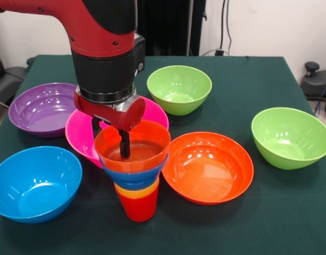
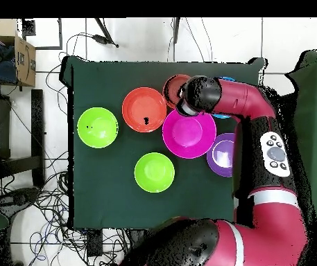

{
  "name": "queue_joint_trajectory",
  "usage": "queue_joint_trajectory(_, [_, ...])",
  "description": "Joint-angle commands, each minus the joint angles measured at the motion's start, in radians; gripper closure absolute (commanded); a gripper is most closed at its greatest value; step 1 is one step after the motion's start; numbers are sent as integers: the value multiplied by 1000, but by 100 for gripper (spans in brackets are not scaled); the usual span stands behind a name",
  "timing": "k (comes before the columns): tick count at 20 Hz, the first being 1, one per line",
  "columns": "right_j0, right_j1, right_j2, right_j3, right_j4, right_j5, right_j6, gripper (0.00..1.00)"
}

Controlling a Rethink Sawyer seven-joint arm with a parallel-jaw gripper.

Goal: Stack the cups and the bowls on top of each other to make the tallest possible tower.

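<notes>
The tower stands at the front middle of the table: red cup [image 1: 139,208] lowest, then the orange cup [image 1: 135,192], the small blue bowl [image 1: 132,176] and the small orange-red bowl [image 1: 149,144] on top. My gripper [image 1: 110,135] hangs over the tower's far-left rim. One finger [image 1: 124,143] reaches down inside the top bowl and the other is behind its rim, with a wide gap between them. In the overhead view the tower [image 2: 174,88] shows partly beside the arm's wrist, which hides the gripper.
Loose bowls ring the tower: large orange-red [image 1: 208,167] [image 2: 144,109], large pink [image 1: 78,133] [image 2: 189,134], purple [image 1: 43,109] [image 2: 222,154], light blue [image 1: 35,183], and two lime green [image 1: 178,89] [image 1: 290,137] [image 2: 97,127] [image 2: 154,172]. The table [image 1: 248,223] has a dark green cloth.
</notes>
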Motion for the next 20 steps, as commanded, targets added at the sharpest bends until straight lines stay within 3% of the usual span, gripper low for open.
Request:
queue_joint_trajectory(1, [49, 38, 2, -55, 3, 25, 49, 0])
queue_joint_trajectory(20, [66, 27, -15, -54, 36, 61, 54, 0])
